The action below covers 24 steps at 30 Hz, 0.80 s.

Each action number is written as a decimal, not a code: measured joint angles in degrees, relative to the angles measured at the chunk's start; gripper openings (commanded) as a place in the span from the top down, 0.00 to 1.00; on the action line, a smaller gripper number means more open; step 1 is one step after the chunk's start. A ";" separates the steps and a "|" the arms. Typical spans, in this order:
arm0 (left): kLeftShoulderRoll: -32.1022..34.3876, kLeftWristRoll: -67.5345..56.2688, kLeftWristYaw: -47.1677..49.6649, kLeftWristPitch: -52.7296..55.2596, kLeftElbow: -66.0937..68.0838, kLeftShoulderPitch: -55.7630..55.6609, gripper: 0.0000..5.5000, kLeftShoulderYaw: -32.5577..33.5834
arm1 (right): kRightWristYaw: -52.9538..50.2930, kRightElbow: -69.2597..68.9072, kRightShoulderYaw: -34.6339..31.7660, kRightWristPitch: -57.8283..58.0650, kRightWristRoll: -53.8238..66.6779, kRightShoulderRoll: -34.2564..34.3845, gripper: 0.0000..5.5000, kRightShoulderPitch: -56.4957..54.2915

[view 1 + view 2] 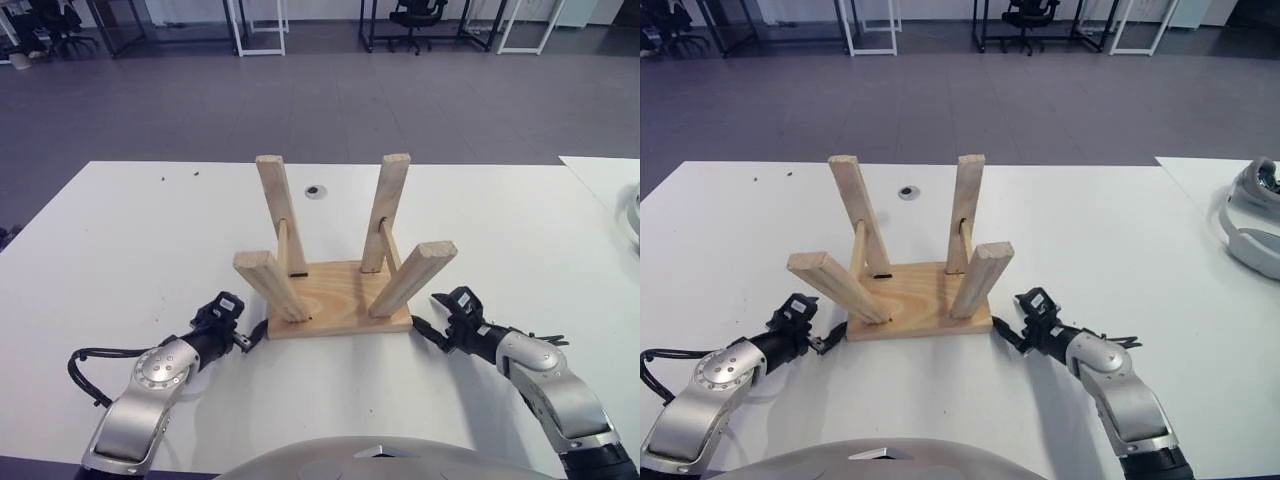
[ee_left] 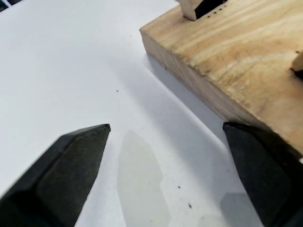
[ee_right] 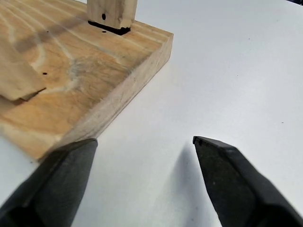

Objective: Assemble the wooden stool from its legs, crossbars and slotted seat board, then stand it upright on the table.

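The wooden stool (image 1: pixel 335 270) lies upside down in the middle of the white table (image 1: pixel 120 250): its seat board (image 1: pixel 335 298) is flat on the table and several legs point up and outward. My left gripper (image 1: pixel 253 337) sits at the board's near left corner, open, with one finger (image 2: pixel 260 170) against the board's edge (image 2: pixel 189 78). My right gripper (image 1: pixel 428 325) is at the near right corner, open, one finger (image 3: pixel 57 182) at the board's corner (image 3: pixel 118 94), the other (image 3: pixel 236 179) over bare table.
A small dark hole (image 1: pixel 316 191) marks the table behind the stool. A white headset (image 1: pixel 1252 215) lies at the far right on a neighbouring table. Desks and chairs stand far back across the grey floor.
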 measured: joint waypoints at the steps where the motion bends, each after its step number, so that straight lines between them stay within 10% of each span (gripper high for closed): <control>1: -0.11 -2.18 0.02 2.13 -2.08 -0.69 0.20 1.97 | 0.00 -2.49 -1.44 2.36 1.89 -0.51 0.31 -0.43; 8: 5.62 -19.30 -5.90 12.57 -12.96 -5.65 0.20 17.59 | 6.24 -12.71 -13.47 17.89 18.59 -10.57 0.31 -7.83; 24: 26.80 -11.99 -30.03 -2.93 -3.67 6.36 0.20 16.22 | 25.78 -9.77 -7.76 4.52 9.02 -26.45 0.31 3.31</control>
